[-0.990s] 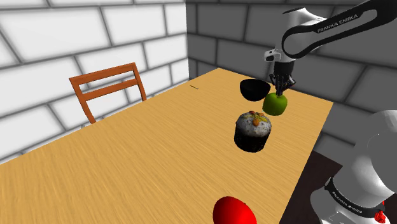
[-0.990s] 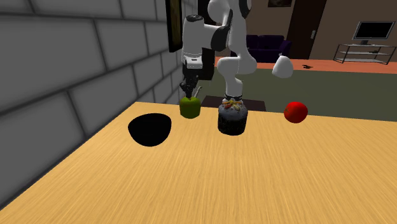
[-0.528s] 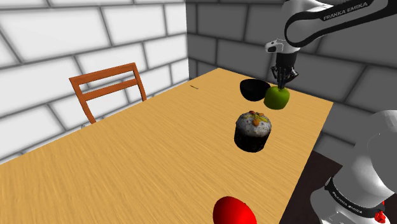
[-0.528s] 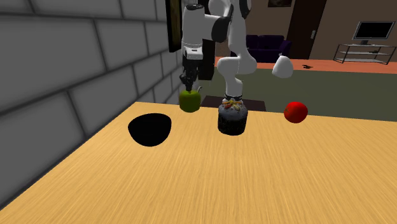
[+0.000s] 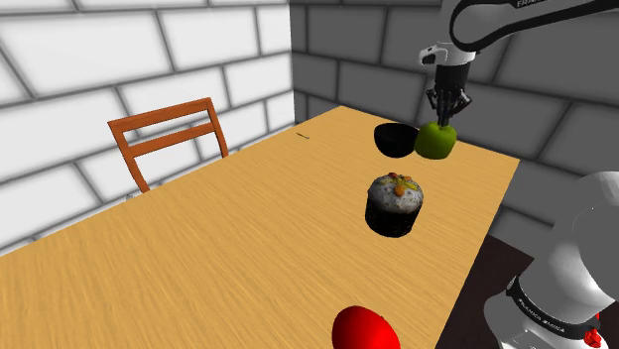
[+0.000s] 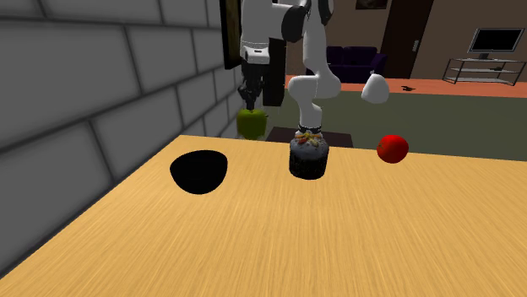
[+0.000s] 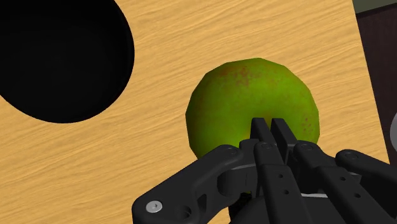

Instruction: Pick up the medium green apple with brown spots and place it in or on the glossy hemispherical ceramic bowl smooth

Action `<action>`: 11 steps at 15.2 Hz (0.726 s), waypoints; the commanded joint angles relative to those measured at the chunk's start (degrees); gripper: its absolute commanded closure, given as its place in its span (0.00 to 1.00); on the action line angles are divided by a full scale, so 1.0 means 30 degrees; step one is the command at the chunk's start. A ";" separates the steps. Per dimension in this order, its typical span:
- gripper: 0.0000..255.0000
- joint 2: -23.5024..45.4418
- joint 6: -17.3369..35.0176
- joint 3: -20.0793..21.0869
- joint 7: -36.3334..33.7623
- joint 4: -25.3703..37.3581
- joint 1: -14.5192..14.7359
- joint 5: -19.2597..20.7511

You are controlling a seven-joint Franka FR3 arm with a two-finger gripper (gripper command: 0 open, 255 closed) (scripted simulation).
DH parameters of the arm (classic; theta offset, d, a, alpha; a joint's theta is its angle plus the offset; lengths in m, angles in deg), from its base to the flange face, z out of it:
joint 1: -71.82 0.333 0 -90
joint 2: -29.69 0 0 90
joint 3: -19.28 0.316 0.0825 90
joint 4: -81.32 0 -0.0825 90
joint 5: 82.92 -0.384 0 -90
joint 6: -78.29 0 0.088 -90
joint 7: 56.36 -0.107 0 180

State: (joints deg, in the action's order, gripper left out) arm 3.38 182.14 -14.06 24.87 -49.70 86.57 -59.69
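Your jaws, nearly closed, pinch the top of the green apple (image 7: 254, 102), and they hide the contact itself. In the shoulder view the apple overlaps the black bowl (image 5: 394, 140) at its 3 o'clock. The second exterior view shows the apple hanging above the counter (image 6: 279, 228), apart from the bowl at its 1 o'clock.

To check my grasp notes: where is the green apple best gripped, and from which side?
Probably from straight above, fingers across its widest middle: the green apple is round, without handle. The gripper pinches it only at the top, fingers nearly together, which looks less secure.
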 commanded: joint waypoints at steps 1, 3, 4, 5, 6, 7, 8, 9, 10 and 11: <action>1.00 -0.0057 -0.0559 0.0116 0.0097 0.0505 0.0025 -0.0082; 1.00 -0.0114 -0.1070 0.0236 0.0169 0.0961 0.0047 -0.0153; 1.00 -0.0136 -0.1323 0.0293 0.0207 0.1193 0.0059 -0.0189; 1.00 -0.0152 -0.1575 0.0349 0.0246 0.1430 0.0071 -0.0225; 1.00 -0.0164 -0.1826 0.0404 0.0285 0.1670 0.0084 -0.0261; 1.00 -0.0168 -0.1951 0.0430 0.0305 0.1791 0.0092 -0.0279; 1.00 0.0608 -0.1928 0.0086 0.0698 0.2607 0.0251 -0.0517; 1.00 0.1399 -0.1922 -0.0271 0.1111 0.3444 0.0409 -0.0791; 1.00 0.2209 -0.1933 -0.0635 0.1548 0.4301 0.0557 -0.1105; 1.00 0.3044 -0.1961 -0.1004 0.2012 0.5180 0.0687 -0.1465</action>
State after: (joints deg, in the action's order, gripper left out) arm 10.15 176.48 -15.98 29.45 -36.86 88.26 -63.13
